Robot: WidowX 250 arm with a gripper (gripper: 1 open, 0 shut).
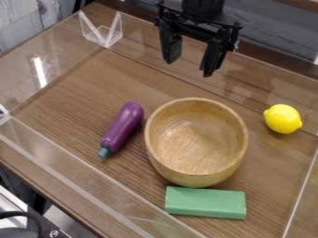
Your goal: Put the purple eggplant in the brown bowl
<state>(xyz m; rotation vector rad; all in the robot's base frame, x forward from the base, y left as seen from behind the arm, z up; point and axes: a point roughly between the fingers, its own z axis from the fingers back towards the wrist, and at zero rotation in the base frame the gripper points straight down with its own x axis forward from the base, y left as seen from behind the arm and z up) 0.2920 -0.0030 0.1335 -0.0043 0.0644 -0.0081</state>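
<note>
The black gripper is hovering wide open, risking nudging the glossy purple eggplant against the round light-brown wooden bowl during descent.

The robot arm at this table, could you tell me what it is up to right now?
Nothing is being handled yet. The arm's hand hangs open above the far side of the table, holding nothing. The purple eggplant lies on the wood just left of the brown bowl, which is empty. A yellow lemon sits to the bowl's right and a green block lies in front of it. The eggplant has not yet gone into the bowl.
</note>
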